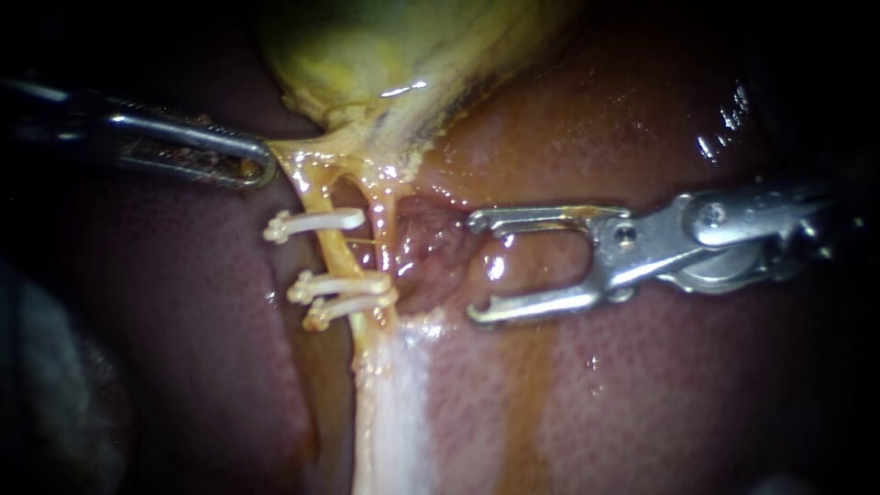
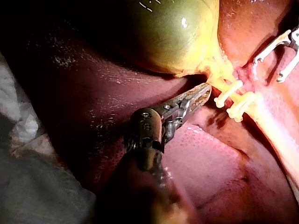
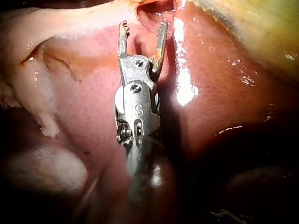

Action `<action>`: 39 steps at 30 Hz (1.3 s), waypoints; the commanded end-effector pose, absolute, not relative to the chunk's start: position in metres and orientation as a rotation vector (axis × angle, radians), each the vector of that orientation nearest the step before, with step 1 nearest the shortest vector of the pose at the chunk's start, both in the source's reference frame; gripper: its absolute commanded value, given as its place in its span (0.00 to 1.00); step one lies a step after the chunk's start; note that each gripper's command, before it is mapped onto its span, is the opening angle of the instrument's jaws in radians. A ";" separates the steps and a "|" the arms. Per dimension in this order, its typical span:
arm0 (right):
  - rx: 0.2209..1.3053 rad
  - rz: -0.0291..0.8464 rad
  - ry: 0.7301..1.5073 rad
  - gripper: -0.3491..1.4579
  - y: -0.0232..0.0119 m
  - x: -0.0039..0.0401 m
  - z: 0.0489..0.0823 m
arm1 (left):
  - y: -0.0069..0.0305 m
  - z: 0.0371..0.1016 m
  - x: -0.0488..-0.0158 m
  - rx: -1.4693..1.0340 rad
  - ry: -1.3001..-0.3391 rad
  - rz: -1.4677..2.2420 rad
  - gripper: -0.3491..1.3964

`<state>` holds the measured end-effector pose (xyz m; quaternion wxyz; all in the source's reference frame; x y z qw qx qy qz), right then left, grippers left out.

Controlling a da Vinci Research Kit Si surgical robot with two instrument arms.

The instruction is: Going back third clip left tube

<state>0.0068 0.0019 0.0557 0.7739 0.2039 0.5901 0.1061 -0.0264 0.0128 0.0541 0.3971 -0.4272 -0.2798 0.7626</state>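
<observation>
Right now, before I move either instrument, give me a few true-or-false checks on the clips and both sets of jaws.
1. Three clips sit across the left tube. True.
2. The right instrument has its jaws shut on a clip. False: its jaws are open and empty. They are clear of the clips, over the reddish tissue beside the tubes.
3. The left instrument has its jaws shut on the yellow tissue at the lower end of the gallbladder. True.
4. The upper two clips lie close together and the lowest one stands apart. False: the lower two lie close together, and the top one stands apart from them.
</observation>
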 end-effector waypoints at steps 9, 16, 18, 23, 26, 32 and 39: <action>0.444 0.179 1.228 0.47 0.0011 0.0040 0.0547 | 0.0128 0.0541 -0.0263 -1.082 -0.709 1.932 0.00; 0.440 0.163 1.224 0.47 0.0012 0.0031 0.0545 | 0.0128 0.0541 -0.0264 -1.082 -0.709 1.932 0.00; 0.440 0.163 1.224 0.47 0.0012 0.0031 0.0545 | 0.0128 0.0541 -0.0264 -1.082 -0.709 1.932 0.00; 0.440 0.163 1.224 0.47 0.0012 0.0031 0.0545 | 0.0125 0.0544 -0.0268 -1.081 -0.700 1.931 0.00; 0.440 0.163 1.224 0.47 0.0012 0.0030 0.0545 | 0.0122 0.0547 -0.0274 -1.083 -0.704 1.932 0.00; 0.440 0.163 1.224 0.47 0.0012 0.0030 0.0545 | 0.0117 0.0554 -0.0289 -1.086 -0.718 1.934 0.00; 0.440 0.163 1.224 0.47 0.0012 0.0030 0.0546 | 0.0111 0.0564 -0.0304 -1.090 -0.726 1.937 0.00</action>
